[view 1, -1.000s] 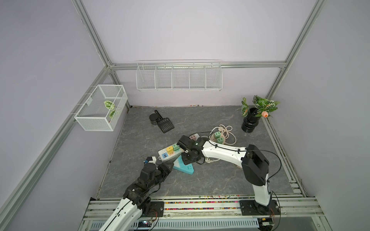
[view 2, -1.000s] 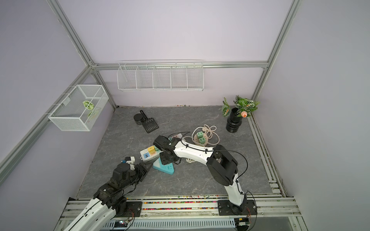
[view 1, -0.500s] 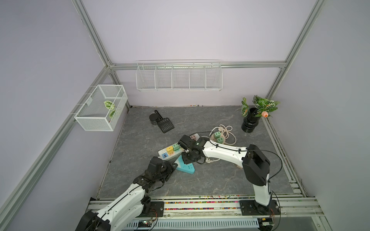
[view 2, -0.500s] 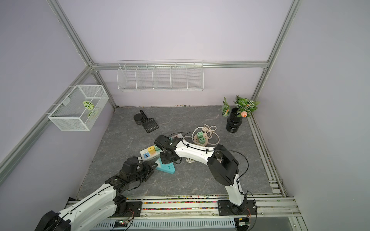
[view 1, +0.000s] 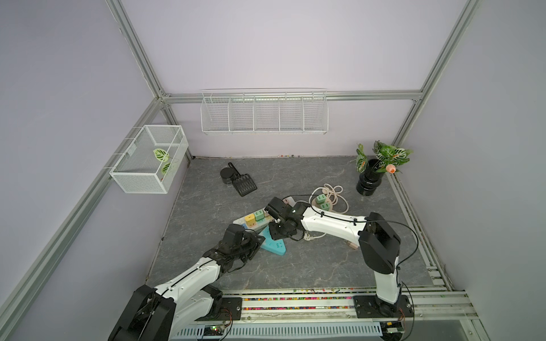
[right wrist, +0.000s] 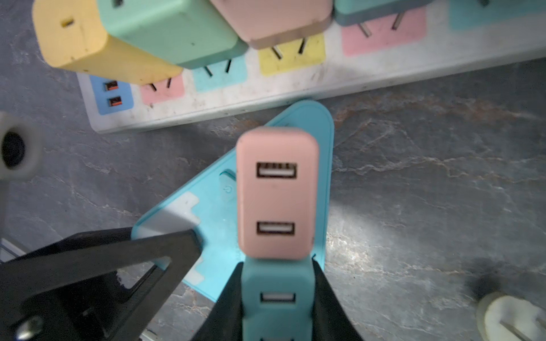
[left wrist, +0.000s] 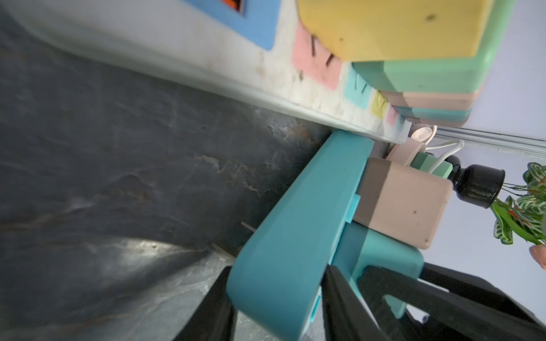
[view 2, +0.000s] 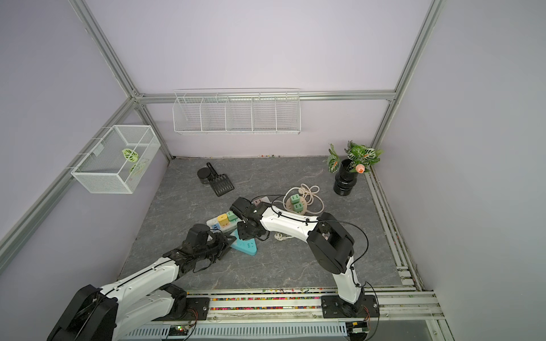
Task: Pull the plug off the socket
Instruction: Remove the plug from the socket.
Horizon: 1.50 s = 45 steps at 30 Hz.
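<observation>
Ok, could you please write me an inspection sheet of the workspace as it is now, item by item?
Surface: grey stone-pattern tabletop; no spills seen.
Job's things: teal socket, triangular, holds a pink plug and a teal plug, both plugged in.
Clutter: white power strip with coloured plugs; black scoop; round socket with green plugs; loose white plug.
Grippers: left gripper clamps a corner of the teal socket; right gripper is shut on the teal plug.
Cables: cream cord looped by the round socket.
Surroundings: wire shelf on the back wall; mesh basket on the side wall; potted plant in the corner.
</observation>
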Available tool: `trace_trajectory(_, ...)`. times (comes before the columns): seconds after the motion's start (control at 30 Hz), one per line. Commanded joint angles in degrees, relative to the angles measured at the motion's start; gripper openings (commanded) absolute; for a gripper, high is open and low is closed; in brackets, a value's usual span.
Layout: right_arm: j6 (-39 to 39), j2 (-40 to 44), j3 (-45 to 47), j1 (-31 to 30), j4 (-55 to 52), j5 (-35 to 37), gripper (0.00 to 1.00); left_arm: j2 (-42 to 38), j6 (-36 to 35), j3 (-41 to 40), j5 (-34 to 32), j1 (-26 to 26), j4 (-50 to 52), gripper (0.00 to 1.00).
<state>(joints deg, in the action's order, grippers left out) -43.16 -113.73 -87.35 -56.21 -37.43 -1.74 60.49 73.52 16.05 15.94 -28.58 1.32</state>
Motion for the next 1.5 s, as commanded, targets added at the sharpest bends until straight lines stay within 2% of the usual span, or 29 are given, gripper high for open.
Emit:
trace_trajectory(0.0, -3.24, 1.57, 2.66, -0.05, 3.1, -3.21, 0.21, 3.13, 2.63, -0.59, -6.77, -0.07, 13.47, 0.33)
trace_trajectory(0.1, -5.11, 3.33, 6.26, 0.66, 5.77, -5.17, 0.2, 3.95, 3.02, -0.67, -7.51, -0.03, 14.56, 0.32)
trace_trajectory(0.17, -4.94, 3.81, 6.32, -0.68, 5.14, -3.65, 0.2, 4.36, 3.21, -0.84, -7.91, -0.07, 15.0, 0.32)
trace_trajectory(0.27, -2.03, 1.48, -2.01, -5.31, -6.7, 8.88, 0.2, 5.07, 3.4, -1.02, -8.37, -0.01, 14.9, 0.32)
trace_trajectory(0.33, -3.67, -0.13, -5.27, -6.12, -10.69, 12.27, 0.2, 5.71, 3.56, -1.11, -8.39, -0.03, 14.84, 0.32)
trace_trajectory(0.4, -5.43, 0.57, -3.84, -4.84, -8.19, 9.23, 0.2, 6.34, 3.57, -1.28, -8.47, -0.07, 14.53, 0.32)
trace_trajectory(0.53, -8.7, 6.66, 6.94, -0.51, 3.42, 0.92, 0.2, 6.91, 3.56, -1.9, -8.44, -0.03, 14.09, 0.32)
trace_trajectory(0.7, -5.56, 12.66, 13.84, 0.77, 6.87, 1.01, 0.2, 6.4, 3.4, -1.98, -8.67, -0.06, 14.24, 0.32)
trace_trajectory(0.8, -1.48, 12.33, 11.6, -1.74, 2.51, 5.07, 0.19, 6.13, 2.97, -1.54, -8.82, 0.01, 14.29, 0.32)
trace_trajectory(0.9, -2.92, 8.89, 6.26, -3.14, -4.85, 9.84, 0.2, 6.53, 2.86, -1.29, -8.66, -0.04, 13.88, 0.32)
trace_trajectory(0.97, -5.55, 7.49, 5.38, -2.54, -4.17, 7.86, 0.2, 7.19, 2.82, -1.29, -8.37, 0.01, 13.46, 0.32)
trace_trajectory(1.07, -8.79, 6.34, 6.0, -0.72, 0.3, 0.8, 0.2, 8.18, 2.44, -1.12, -8.13, -0.02, 13.47, 0.32)
trace_trajectory(1.1, -8.72, 5.99, 4.85, -0.68, -0.56, 1.16, 0.2, 8.41, 2.26, -1.11, -8.26, 0.01, 13.57, 0.32)
trace_trajectory(1.2, -6.42, 4.4, -1.36, -1.13, -10.21, 7.98, 0.2, 8.76, 1.98, -1.23, -8.43, -0.01, 13.86, 0.32)
trace_trajectory(1.27, -5.63, 4.52, -2.26, -0.93, -12.14, 9.66, 0.2, 8.86, 1.68, -1.38, -8.76, 0.01, 14.04, 0.32)
trace_trajectory(1.4, -6.1, 6.49, 2.01, 0.29, -5.49, 2.87, 0.2, 9.27, 0.79, -0.87, -9.4, -0.01, 14.43, 0.32)
trace_trajectory(1.47, -6.15, 6.7, 2.86, 0.28, -5.29, 2.73, 0.2, 9.6, 0.28, -0.35, -9.53, 0.01, 14.65, 0.32)
